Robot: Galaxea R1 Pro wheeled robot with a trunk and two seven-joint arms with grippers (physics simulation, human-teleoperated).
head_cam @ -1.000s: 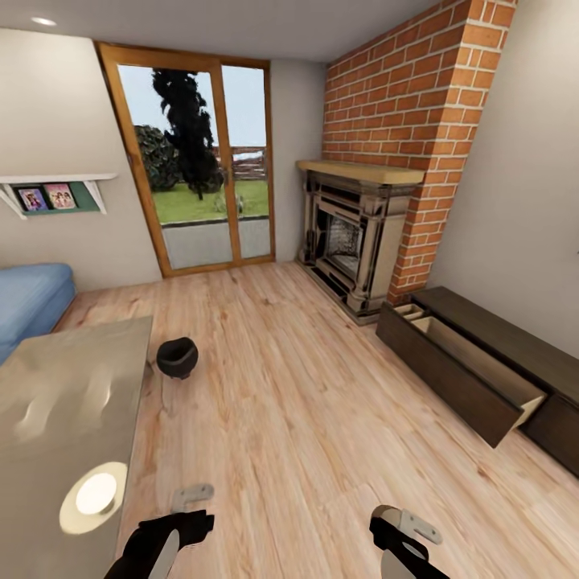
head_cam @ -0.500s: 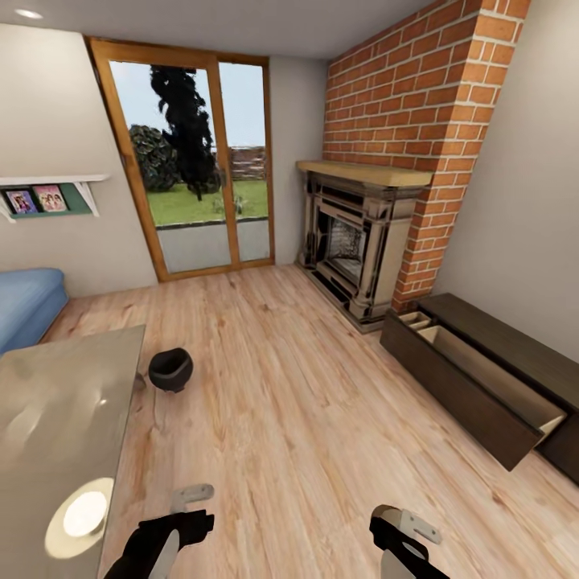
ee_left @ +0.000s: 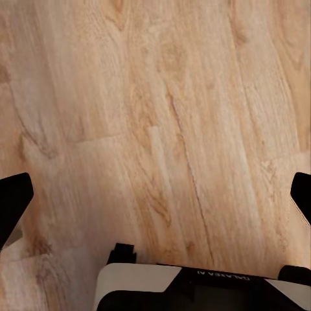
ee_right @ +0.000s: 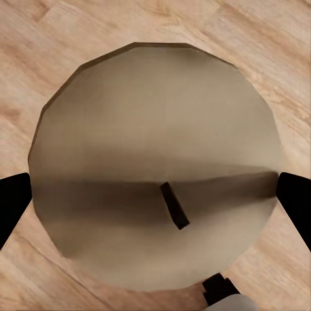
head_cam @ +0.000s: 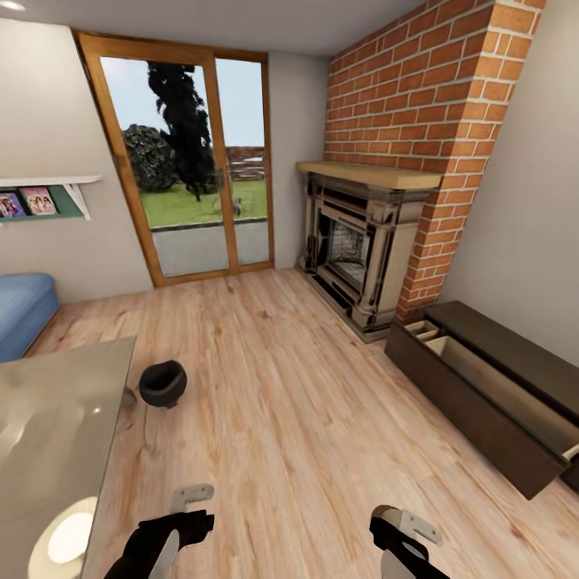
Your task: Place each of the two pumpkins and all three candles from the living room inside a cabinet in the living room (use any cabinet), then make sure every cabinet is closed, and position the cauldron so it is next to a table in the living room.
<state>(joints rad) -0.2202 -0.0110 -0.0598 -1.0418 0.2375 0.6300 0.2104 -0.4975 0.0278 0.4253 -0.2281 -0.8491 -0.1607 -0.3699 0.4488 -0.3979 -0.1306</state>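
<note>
The glossy grey surface (head_cam: 56,434) stands at left; the dark cabinet (head_cam: 490,394) with its drawer open stands at right. The black cauldron (head_cam: 162,383) sits just beside the surface. Right jaws pinch a candle (ee_right: 155,168); left jaws are spread over the floor (ee_left: 162,129).

The small round black cauldron (head_cam: 163,383) is set on the light wood plank floor (head_cam: 289,418), just beside the right edge of the low glossy grey coffee table (head_cam: 56,434) at the left. The long low dark-brown cabinet (head_cam: 490,394) is placed along the right wall with a drawer pulled out, the red-brick fireplace (head_cam: 362,241) behind it. The wood-framed glass doors (head_cam: 189,157) are found at the far wall, the blue sofa (head_cam: 22,310) behind the table.
</note>
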